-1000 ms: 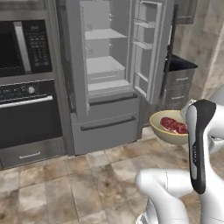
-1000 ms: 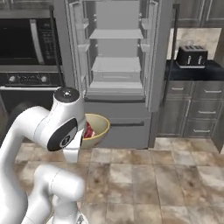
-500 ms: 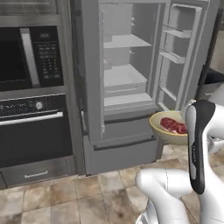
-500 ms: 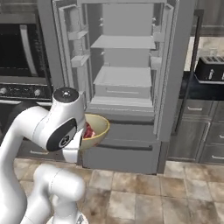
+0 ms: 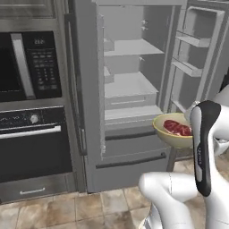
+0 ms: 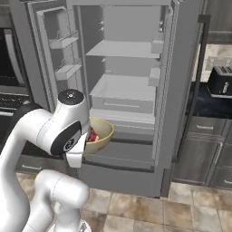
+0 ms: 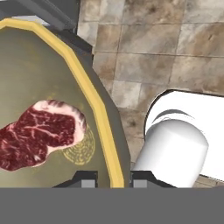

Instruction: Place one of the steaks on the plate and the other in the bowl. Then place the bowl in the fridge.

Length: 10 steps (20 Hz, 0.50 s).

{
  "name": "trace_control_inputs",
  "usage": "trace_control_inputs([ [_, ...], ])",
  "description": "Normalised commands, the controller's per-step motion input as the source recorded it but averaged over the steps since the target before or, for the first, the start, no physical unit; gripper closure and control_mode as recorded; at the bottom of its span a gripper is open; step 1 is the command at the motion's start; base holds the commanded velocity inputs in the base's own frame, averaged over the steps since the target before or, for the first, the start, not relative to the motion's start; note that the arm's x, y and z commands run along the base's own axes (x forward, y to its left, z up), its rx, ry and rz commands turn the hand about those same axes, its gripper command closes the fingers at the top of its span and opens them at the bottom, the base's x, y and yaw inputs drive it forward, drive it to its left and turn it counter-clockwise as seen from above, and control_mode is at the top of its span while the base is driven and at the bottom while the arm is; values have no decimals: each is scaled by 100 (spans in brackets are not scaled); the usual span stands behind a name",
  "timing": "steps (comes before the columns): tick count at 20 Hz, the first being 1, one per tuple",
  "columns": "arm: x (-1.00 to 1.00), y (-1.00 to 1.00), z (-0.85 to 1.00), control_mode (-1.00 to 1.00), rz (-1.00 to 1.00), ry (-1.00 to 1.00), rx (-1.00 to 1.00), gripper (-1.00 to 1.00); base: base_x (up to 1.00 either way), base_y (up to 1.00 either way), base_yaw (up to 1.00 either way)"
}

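Closer to the fridge [image 5: 129,89] now than a second ago, whole scene swung and enlarged in both base views by the base driving in; bowl unchanged in its place against the arm, carried along. Left base view: fridge with both doors open, bare shelves and inner drawer showing; bowl [image 5: 172,134], pale yellow-tan, held up level in front of the lower shelves and above the bottom drawer, not yet inside; one steak [image 5: 177,128] lying flat in it; black wall oven [image 5: 31,143] and microwave [image 5: 27,67] to the left, a small lit readout on the microwave panel too blurred to read. Right base view: same bowl [image 6: 100,134] just beside the white arm, short of the shelf edge; toaster [image 6: 220,82] on the dark counter to the right; no brand or label legible. Hand view: gripper [image 7: 113,180] clamped narrow on the bowl's rim, one tip inside and one outside the wall; steak [image 7: 37,133] resting near the bowl's centre, well apart from the pinch; tiled floor [image 7: 175,52] beneath. Handling, judged: bowl rigid and smooth-sided, likely to pivot about a single rim pinch; steak soft, slick, free to slide if tipped; best kept level, hold retained at the rim.
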Motion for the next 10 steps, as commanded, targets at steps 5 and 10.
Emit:
trace_control_inputs([
  [5, 0, 0, 0, 100, 0, 0, 0, 100, 71, 3, 5],
  [10, 0, 0, 0, 100, 0, 0, 0, 100, 85, 0, 0],
])
